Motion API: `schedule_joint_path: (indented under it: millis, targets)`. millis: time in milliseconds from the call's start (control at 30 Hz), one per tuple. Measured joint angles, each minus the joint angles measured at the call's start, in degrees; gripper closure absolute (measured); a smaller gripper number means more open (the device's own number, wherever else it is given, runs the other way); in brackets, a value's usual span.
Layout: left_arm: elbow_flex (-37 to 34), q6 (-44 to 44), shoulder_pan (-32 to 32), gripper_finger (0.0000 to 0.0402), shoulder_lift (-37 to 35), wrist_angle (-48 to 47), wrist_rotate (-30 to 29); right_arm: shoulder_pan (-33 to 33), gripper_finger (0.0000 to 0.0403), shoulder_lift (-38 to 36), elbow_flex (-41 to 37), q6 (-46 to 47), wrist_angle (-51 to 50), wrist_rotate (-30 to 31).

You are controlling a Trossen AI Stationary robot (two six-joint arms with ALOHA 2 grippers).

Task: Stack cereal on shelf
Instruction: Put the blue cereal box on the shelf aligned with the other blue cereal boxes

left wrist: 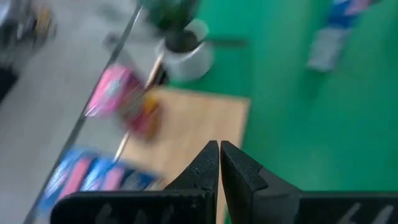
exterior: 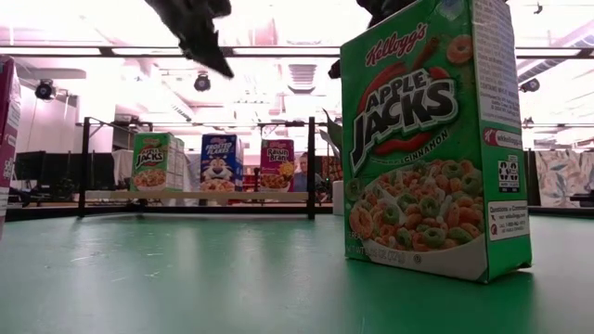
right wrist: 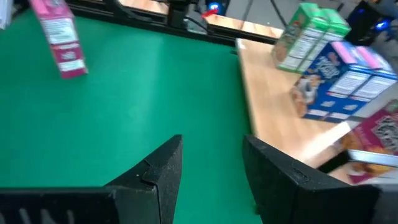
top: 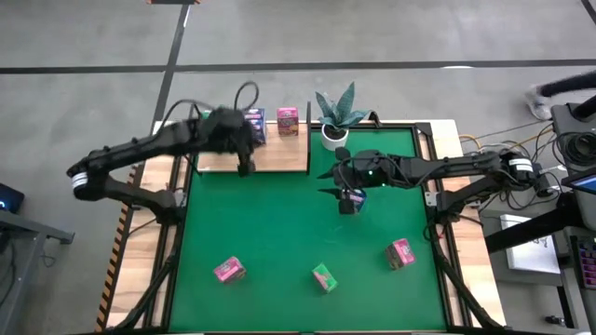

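1. High view: the shelf (top: 279, 156), a light-wood board, is seen at upper centre-left of the frame, against the far edge of the green table (top: 279, 233). A potted plant (top: 337, 116) stands just right of it.
2. High view: the left gripper (top: 246, 167) is located over the shelf's front edge; the right gripper (top: 348, 203) hangs over the green near frame centre, with something blue seen at its fingers. Whether that is held cannot be told.
3. Left wrist view: the left gripper's fingers (left wrist: 208, 165) are seen pressed together, nothing between them.
4. Right wrist view: the right gripper's fingers (right wrist: 163, 165) stand apart, and nothing is seen in the gap there.
5. Low view only: the prints are readable. On the shelf, left to right, an Apple Jacks box (exterior: 154, 164), a Frosted Flakes box (exterior: 218, 163) and a Raisin Bran box (exterior: 277, 164) stand upright.
6. Low view: a second Apple Jacks box (exterior: 432, 139) fills the right of the frame, upright on the table.
7. High view only: two pink boxes (top: 228, 270) (top: 401, 252) are noted at lower left and lower right.
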Motion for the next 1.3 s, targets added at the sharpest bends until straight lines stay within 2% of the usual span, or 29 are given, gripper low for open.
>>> schedule_joint_path:
  millis: [67, 167, 267, 367, 467, 667, 1033, 1300]
  targets:
    - [-3.8, 0.0, -4.4, 0.0402, -2.9, 5.4, 0.0, 1.5, 0.0248, -0.3, 0.0, 2.1, -0.4, 0.7]
    - [-9.0, 1.0, -10.0, 0.0402, -6.9, 13.6, 0.1, 3.7, 0.0248, -0.7, 0.6, 4.9, -4.1, 4.9]
    - [-13.4, 2.1, -14.1, 0.0402, -10.0, 19.4, 0.0, 5.4, 0.0248, -0.7, 3.4, 8.2, -12.0, 9.8]
    - [-16.6, 2.6, -16.5, 0.0402, -12.5, 23.3, 0.0, 6.4, 0.0248, -0.4, 6.7, 11.9, -21.4, 11.9]
    - [-18.3, 2.7, -17.3, 0.0402, -14.1, 24.9, 0.0, 6.8, 0.0248, -0.1, 9.0, 16.0, -30.2, 11.9]
    - [-20.1, 2.6, -17.3, 0.0402, -15.0, 26.8, -0.5, 6.8, 0.0238, -0.1, 11.2, 21.4, -40.7, 12.0]
    - [-20.1, 2.8, -17.3, 0.0402, -14.3, 27.2, -0.6, 6.8, 0.0154, -0.4, 10.1, 23.3, -49.9, 12.0]
    - [-20.1, 3.0, -17.3, 0.0402, -14.3, 27.2, -0.6, 6.8, 0.0136, -0.4, 8.6, 24.4, -49.9, 13.6]
